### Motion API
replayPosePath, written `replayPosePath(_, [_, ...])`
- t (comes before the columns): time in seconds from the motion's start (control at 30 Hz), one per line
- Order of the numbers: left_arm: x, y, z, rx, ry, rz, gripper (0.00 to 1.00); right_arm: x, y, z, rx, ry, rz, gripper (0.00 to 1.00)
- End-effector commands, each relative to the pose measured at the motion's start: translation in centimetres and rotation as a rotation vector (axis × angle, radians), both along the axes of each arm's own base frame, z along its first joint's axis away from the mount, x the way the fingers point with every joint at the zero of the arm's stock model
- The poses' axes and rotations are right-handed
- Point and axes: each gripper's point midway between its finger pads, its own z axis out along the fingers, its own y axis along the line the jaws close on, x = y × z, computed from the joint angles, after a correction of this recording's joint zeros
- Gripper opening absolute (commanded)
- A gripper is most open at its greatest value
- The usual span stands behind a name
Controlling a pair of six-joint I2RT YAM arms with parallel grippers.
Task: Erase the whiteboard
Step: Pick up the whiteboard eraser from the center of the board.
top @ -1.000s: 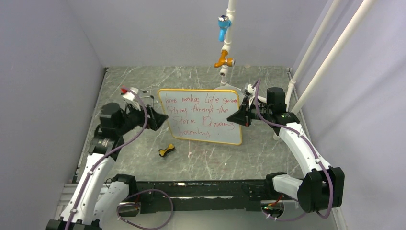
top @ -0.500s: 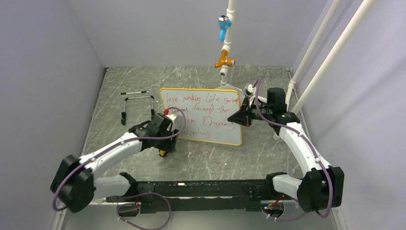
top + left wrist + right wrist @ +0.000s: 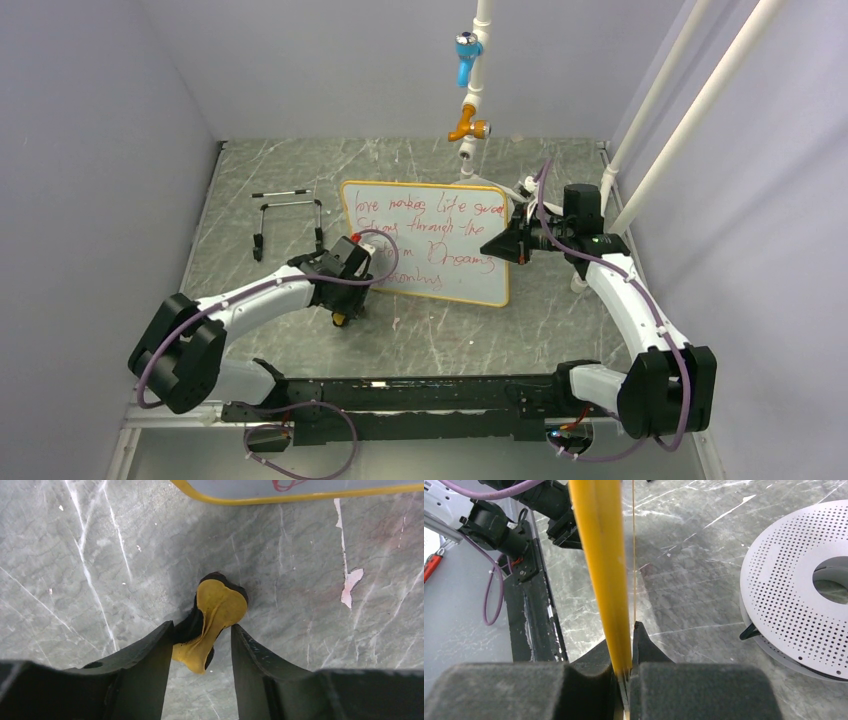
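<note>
**Ana:** How did the left gripper (image 3: 201,627) stand?

**Ben:** Its two dark fingers (image 3: 145,655) were apart and pointed down at the table (image 3: 75,555), one on each side of a small yellow-and-black piece (image 3: 218,605). One finger touched the piece's black underside. The other sat right against the yellow edge, but I could not tell whether the piece was actually pinched.

**Ana:** And beyond those fingertips?

**Ben:** Straight ahead, past the piece and apart from it, ran the near edge of the whiteboard (image 3: 470,283). Off to one side of the tips, a pale chipped patch (image 3: 351,580) marked the grey marble surface.

**Ana:** What about the right gripper (image 3: 626,640)?

**Ben:** Its jaws were together, clamped on the whiteboard's yellow frame. In the wrist view that frame rose edge-on from between the foam-padded fingers.

**Ana:** So where was the board, taken from both tools?

**Ben:** It was between them. The right gripper held its far side edge and the left gripper was just off its near corner. Red handwriting covered the surface in several lines.

**Ana:** Was there anything else near the right fingers?

**Ben:** A round perforated grey disc (image 3: 794,600) lay on the table to one side of them, clear of the board.
</note>
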Motion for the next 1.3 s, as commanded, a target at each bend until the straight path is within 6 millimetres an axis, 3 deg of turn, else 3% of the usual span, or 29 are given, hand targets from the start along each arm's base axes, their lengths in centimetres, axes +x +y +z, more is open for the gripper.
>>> replayPosePath(0.0, [0.8, -0.6, -0.2, -0.028, -0.015, -0.001, 0.47, 1.0, -0.7, 0.2, -0.034, -0.051, -0.026, 0.0])
replayPosePath(0.17, [0.5, -0.5, -0.6, -0.049, 0.007, 0.011, 0.39, 1.1, -0.8, 0.0, -0.036, -0.046, -0.03, 0.0])
replayPosePath(0.57, [-1.0, 0.1, -2.4, -0.061, 0.079, 0.098, 0.38, 1.1, -0.9, 0.1, -0.031, -0.046, -0.03, 0.0])
replayPosePath(0.6, [-1.0, 0.1, -2.4, -0.061, 0.079, 0.101, 0.33, 1.1, -0.9, 0.1, -0.03, -0.043, -0.03, 0.0])
replayPosePath(0.63, [-0.9, 0.2, -2.3, -0.061, 0.073, 0.106, 0.12, 1.1, -0.9, 0.0, -0.031, -0.042, -0.028, 0.0])
replayPosePath(0.67, [-0.8, 0.4, -2.2, -0.056, 0.065, 0.117, 0.04, 1.1, -0.9, 0.0, -0.032, -0.042, -0.027, 0.0])
replayPosePath(0.77, [-0.4, 0.7, -1.3, -0.059, 0.021, 0.13, 0.0, 1.1, -1.0, -0.1, -0.036, -0.041, -0.026, 0.0])
replayPosePath(0.93, [0.9, -0.2, 3.2, -0.226, -0.191, 0.12, 0.0, 0.7, -1.0, -0.3, -0.042, -0.043, -0.008, 0.0])
replayPosePath(1.0, [1.7, -0.9, 6.6, -0.352, -0.345, 0.105, 0.0, 0.5, -0.8, -0.4, -0.036, -0.034, 0.006, 0.0])
replayPosePath(1.07, [2.6, -1.0, 11.3, -0.49, -0.55, 0.11, 0.0, 0.4, -0.6, -0.5, -0.035, -0.028, 0.017, 0.0])
replayPosePath(1.17, [3.9, 0.5, 16.8, -0.616, -0.825, 0.189, 0.0, 0.1, -0.2, -0.5, -0.031, -0.028, 0.034, 0.0])
replayPosePath(1.27, [5.3, 1.4, 21.1, -0.658, -1.008, 0.217, 0.0, -0.1, 0.3, -0.5, -0.032, -0.028, 0.048, 0.0])
